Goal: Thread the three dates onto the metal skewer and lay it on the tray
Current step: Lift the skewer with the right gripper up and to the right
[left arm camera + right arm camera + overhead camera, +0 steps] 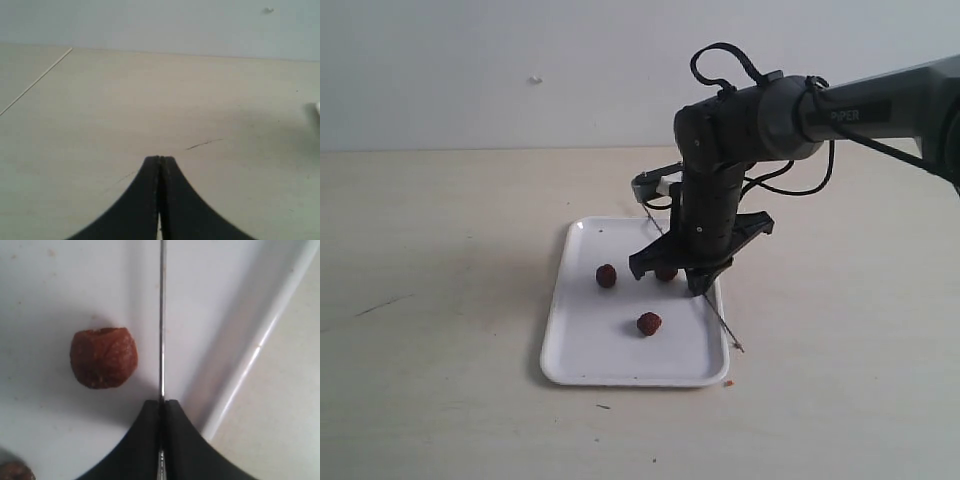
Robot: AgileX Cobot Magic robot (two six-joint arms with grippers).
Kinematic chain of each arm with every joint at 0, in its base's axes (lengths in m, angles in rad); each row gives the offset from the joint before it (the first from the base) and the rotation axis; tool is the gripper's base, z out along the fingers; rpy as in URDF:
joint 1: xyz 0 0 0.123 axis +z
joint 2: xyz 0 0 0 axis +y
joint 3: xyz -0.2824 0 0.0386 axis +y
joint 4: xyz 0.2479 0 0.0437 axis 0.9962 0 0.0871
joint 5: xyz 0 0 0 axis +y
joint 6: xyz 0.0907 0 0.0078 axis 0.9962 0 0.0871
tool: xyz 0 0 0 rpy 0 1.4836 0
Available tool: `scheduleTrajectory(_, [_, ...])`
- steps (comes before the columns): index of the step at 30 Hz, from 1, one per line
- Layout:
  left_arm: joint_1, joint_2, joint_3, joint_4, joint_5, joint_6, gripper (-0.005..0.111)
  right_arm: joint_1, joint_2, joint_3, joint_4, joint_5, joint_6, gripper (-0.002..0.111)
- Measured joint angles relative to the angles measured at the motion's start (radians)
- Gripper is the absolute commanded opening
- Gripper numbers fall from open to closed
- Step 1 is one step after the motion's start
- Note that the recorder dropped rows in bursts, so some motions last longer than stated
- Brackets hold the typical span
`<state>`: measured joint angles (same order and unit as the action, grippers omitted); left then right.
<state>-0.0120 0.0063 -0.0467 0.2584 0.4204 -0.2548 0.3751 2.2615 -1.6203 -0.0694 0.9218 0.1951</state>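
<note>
The white tray (582, 352) holds three dates: one on its left (606, 275), one toward the front (649, 323), and one (666, 273) partly hidden behind my right gripper (698, 286). That gripper is shut on the metal skewer (725, 331), which slants across the tray's right side and past its rim. In the right wrist view the skewer (161, 315) runs straight out from the gripper (161, 401), passing beside a date (103, 358) without touching it. Another date (12, 472) shows at the corner. My left gripper (160, 158) is shut on nothing over bare table.
The tray's raised rim (260, 345) lies close beside the skewer. The light wooden table (440, 250) surrounds the tray, with a small orange crumb (727, 382) off its front right corner. A pale wall stands behind. The left arm is out of the exterior view.
</note>
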Motion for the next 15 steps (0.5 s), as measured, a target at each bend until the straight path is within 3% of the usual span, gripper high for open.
scheduleTrajectory(11, [0.0,0.0,0.0,0.0,0.0,0.0,0.0,0.002,-0.068,0.0,-0.244,0.054,0.176,0.0])
scheduleTrajectory(15, [0.0,0.0,0.0,0.0,0.0,0.0,0.0,0.0,-0.171,0.0,-0.294,0.109,0.127,0.0])
